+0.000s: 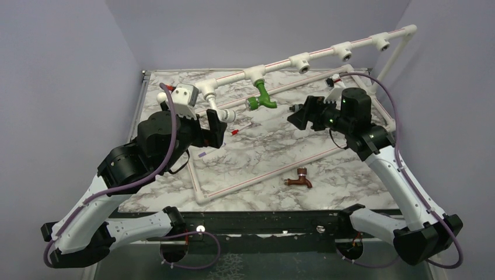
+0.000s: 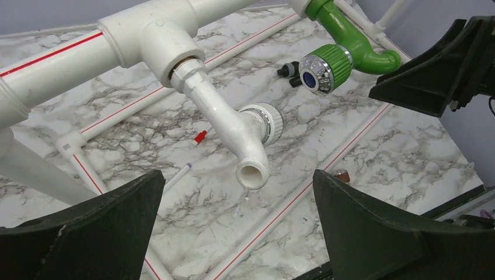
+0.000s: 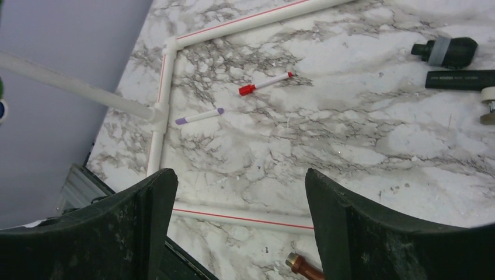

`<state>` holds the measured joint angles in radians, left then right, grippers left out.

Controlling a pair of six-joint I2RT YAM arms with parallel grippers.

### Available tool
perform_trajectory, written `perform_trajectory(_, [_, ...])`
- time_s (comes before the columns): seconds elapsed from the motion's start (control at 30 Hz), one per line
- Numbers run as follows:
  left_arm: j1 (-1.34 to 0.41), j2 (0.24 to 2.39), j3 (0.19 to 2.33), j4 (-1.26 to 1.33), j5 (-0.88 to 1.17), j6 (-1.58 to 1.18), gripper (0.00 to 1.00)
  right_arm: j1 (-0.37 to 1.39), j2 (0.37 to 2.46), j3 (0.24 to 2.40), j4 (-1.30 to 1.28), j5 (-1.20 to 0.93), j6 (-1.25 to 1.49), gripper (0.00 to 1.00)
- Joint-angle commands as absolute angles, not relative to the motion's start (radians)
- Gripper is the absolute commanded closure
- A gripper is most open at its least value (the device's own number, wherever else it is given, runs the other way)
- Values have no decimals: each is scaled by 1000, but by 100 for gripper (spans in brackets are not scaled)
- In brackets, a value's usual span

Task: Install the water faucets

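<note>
The green faucet (image 1: 261, 96) hangs by its stem from a white T-fitting (image 1: 254, 72) on the raised pipe; in the left wrist view it (image 2: 344, 49) sits at the upper right. The copper-coloured faucet (image 1: 299, 179) lies loose on the marble near the front; its end shows in the right wrist view (image 3: 303, 267). My left gripper (image 1: 215, 129) is open and empty, just below a white tap (image 2: 233, 119) that is screwed into another T-fitting. My right gripper (image 1: 297, 116) is open and empty, in the air right of the green faucet.
The white pipe frame's floor pipe with a red stripe (image 1: 262, 178) crosses the marble table. A red-capped marker (image 3: 265, 84) and a purple-capped marker (image 3: 198, 116) lie inside the frame. Black pieces (image 3: 449, 51) lie toward the back. Free T-fittings (image 1: 303, 61) line the raised pipe.
</note>
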<state>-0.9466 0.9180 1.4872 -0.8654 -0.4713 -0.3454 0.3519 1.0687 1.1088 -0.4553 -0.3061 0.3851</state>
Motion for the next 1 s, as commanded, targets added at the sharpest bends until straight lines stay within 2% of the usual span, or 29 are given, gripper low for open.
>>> perform_trajectory(0.0, [-951, 927, 1481, -889, -545, -388, 1, 397, 1113, 1204, -417, -256, 433, 17])
perform_trajectory(0.43, [-951, 933, 1472, -889, -571, -402, 1, 478, 1274, 1421, -402, -233, 465, 35])
perform_trajectory(0.97, [-951, 913, 1523, -891, -582, -370, 1, 643, 1369, 1500, -394, -177, 486, 50])
